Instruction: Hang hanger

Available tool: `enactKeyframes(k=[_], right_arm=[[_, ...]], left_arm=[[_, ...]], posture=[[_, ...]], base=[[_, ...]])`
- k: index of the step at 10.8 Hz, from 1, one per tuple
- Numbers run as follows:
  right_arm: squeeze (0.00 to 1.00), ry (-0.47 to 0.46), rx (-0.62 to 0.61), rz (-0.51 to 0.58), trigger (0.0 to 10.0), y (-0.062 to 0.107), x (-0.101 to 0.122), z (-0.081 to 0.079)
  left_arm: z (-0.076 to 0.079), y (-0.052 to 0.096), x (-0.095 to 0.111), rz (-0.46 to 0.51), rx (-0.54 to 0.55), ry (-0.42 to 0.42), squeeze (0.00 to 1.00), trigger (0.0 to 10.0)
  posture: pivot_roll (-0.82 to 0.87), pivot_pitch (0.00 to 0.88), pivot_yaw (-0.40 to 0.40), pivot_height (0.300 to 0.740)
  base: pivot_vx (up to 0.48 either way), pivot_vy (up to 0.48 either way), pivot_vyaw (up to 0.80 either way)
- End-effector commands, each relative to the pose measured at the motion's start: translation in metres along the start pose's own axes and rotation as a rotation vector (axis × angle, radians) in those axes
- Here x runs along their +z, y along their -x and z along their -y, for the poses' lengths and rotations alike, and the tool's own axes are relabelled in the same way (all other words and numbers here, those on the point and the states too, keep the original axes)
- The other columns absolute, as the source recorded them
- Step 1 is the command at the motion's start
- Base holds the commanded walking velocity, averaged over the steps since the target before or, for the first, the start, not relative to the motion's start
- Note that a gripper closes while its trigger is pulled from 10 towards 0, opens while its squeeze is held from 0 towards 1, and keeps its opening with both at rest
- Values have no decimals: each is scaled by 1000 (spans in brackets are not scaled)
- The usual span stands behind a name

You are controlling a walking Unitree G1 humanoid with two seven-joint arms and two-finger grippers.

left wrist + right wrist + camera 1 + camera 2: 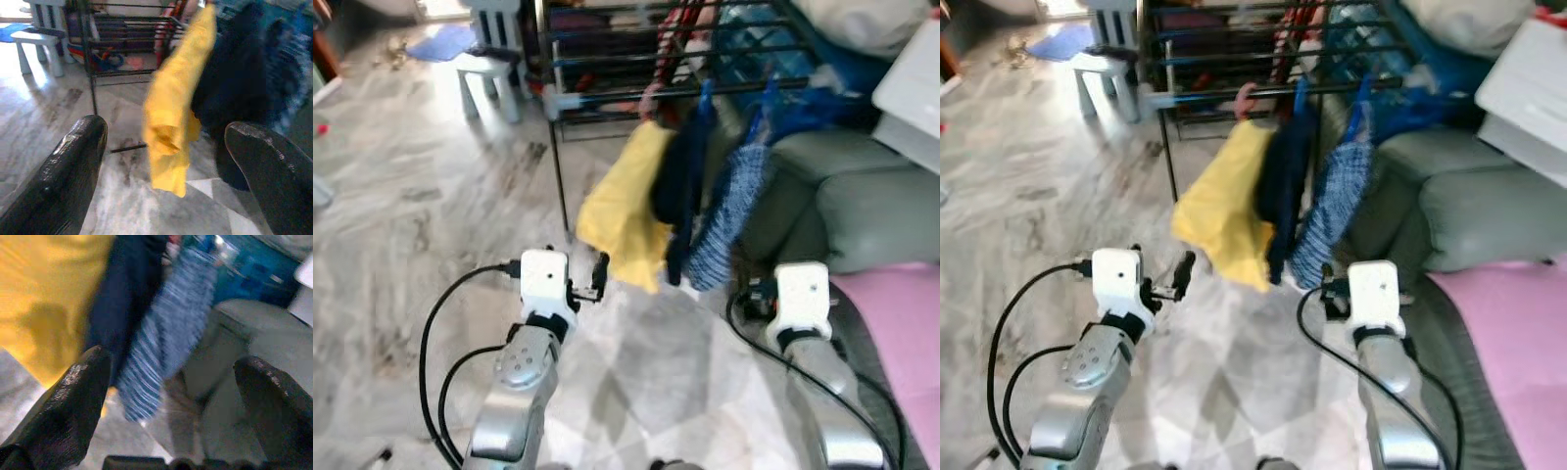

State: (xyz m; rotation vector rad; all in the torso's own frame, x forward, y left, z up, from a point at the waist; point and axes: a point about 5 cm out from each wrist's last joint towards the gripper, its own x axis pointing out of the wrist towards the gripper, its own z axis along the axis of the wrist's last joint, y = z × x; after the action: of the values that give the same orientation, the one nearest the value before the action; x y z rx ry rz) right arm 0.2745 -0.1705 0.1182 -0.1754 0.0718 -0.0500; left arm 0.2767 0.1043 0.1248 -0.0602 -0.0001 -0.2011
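Note:
A black drying rack (607,98) stands ahead. From its front rail hang a yellow garment (622,220), a dark navy garment (680,186) and a blue-and-white striped garment (729,220). A pink hanger hook (651,98) and a blue hanger (707,98) show blurred at the rail. My left gripper (597,274) is raised just below the yellow garment (176,112), open with nothing between its fingers (68,171). My right gripper (754,294) is up below the striped garment (166,342), open too, and nothing lies between its fingers (73,401).
A grey sofa (862,196) sits close on the right with a pink cloth (901,333) over its near part. A white box (911,88) stands above it. A white stool (489,78) and a blue mat (445,41) lie far left on the marble floor (431,225).

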Motion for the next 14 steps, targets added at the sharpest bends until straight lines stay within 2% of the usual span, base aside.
enactKeyframes(k=[1, 5, 6, 9, 11, 14], right_arm=[[0, -12, 13, 6, 10000, -1, 3, -5], [0, -17, -36, -12, 10000, 2, -1, -1], [0, -11, -58, -14, 10000, 0, -1, 1], [0, 8, -80, -25, 10000, -3, -1, 5], [0, 15, -86, -8, 10000, -5, 3, 7], [0, 28, -81, -4, 10000, -5, 6, 9]], left_arm=[[-1, -1, 1, 10, 2, 7, 0, 10000], [7, -8, 3, 13, -54, -11, 0, 10000], [9, -8, 3, 5, -64, -6, 0, 10000], [12, -6, 1, 2, -78, -10, 0, 10000], [16, -5, 3, 22, -108, 5, 0, 10000], [23, -2, 1, 19, -137, 42, 0, 10000]], posture=[[-95, 180, 8, 740], [-102, 187, 32, 740], [-101, 187, 33, 740], [-103, 194, 32, 740], [-107, 202, 24, 740], [-126, 208, 12, 740]], base=[[289, 382, 0], [285, 366, 0], [0, 0, 0], [0, 0, -721], [0, 0, 0], [350, 0, 0]])
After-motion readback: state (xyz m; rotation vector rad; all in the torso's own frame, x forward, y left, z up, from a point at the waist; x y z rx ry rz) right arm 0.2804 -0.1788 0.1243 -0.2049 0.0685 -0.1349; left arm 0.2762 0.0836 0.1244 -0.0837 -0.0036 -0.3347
